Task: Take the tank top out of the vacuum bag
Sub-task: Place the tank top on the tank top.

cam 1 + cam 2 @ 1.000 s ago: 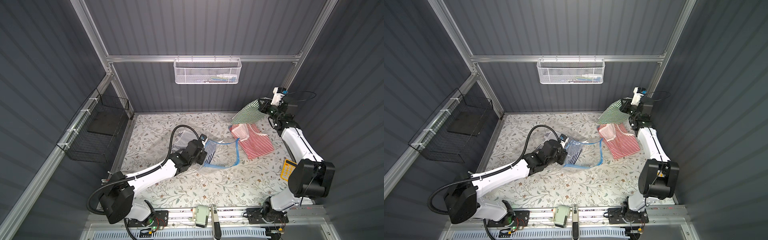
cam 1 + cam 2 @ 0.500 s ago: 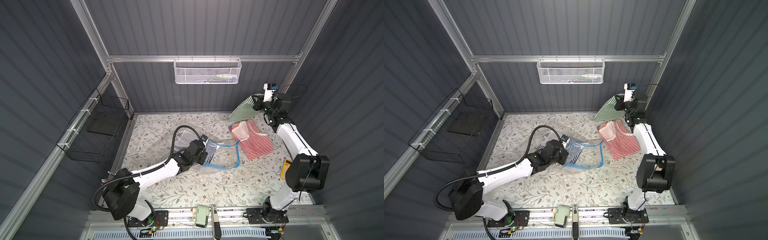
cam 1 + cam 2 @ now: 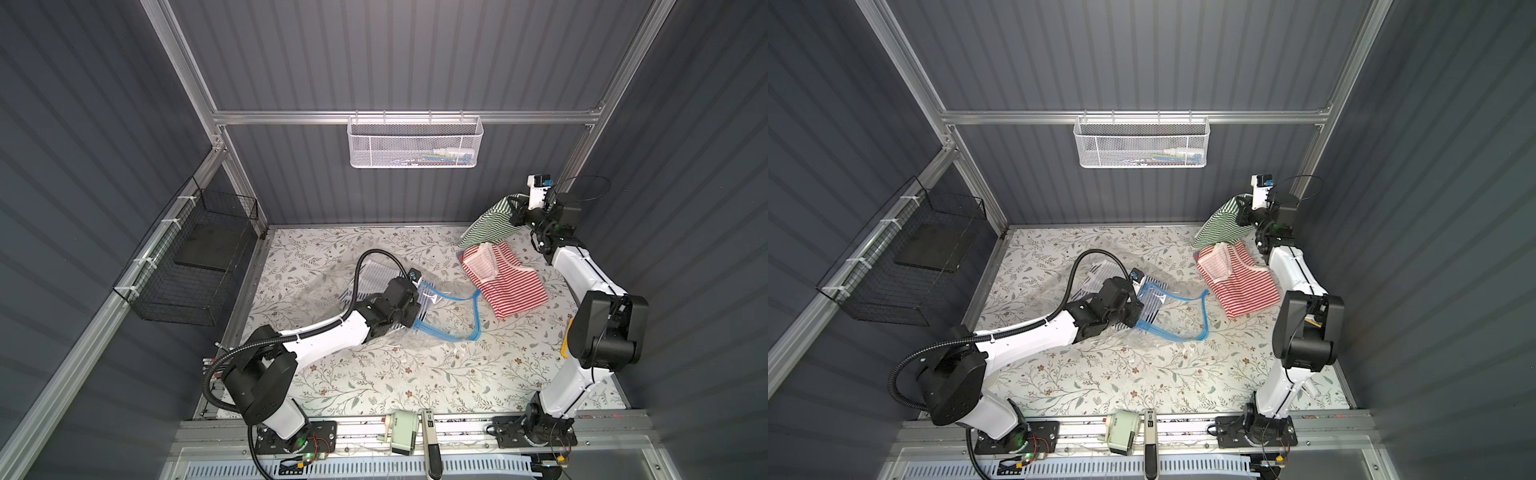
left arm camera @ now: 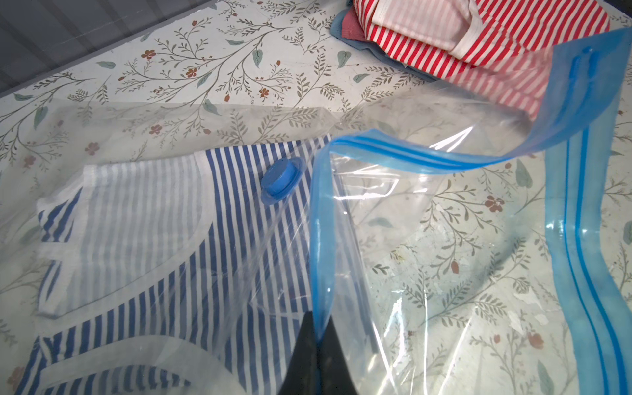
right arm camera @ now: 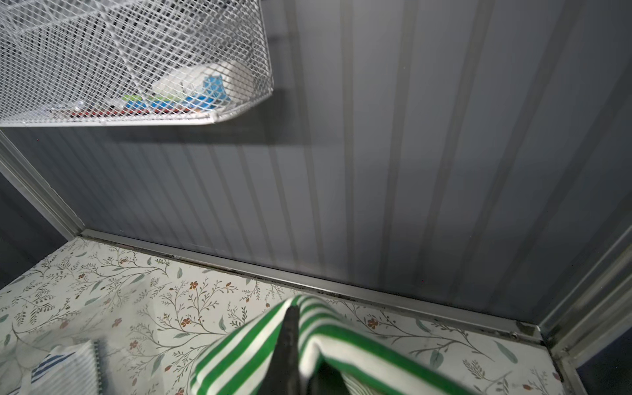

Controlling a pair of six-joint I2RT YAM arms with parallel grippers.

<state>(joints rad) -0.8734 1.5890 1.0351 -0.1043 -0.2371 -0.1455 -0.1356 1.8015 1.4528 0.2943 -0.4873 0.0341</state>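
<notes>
left gripper (image 4: 317, 345): pressed together, pinching the blue zip strip (image 4: 393, 155) of the vacuum bag (image 3: 446, 305), that edge raised off the table (image 3: 374, 374)
right gripper (image 5: 291, 331): clamped on the green-striped tank top (image 3: 488, 224), which hangs above the table, upper right in both top views
vacuum bag: clear, crinkly, mouth gaping; lies on the table at centre of frame
valve cap (image 4: 278, 181): round, blue, on the bag's upper sheet
inside bag: blue-striped tank top (image 4: 136, 222), flat under the plastic
beside bag: red-striped top (image 3: 505, 282), right of centre, under the green one

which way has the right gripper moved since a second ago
Yes. The right gripper, shut on the green striped top, has shifted away from the corner post, toward the white mesh basket.
</notes>
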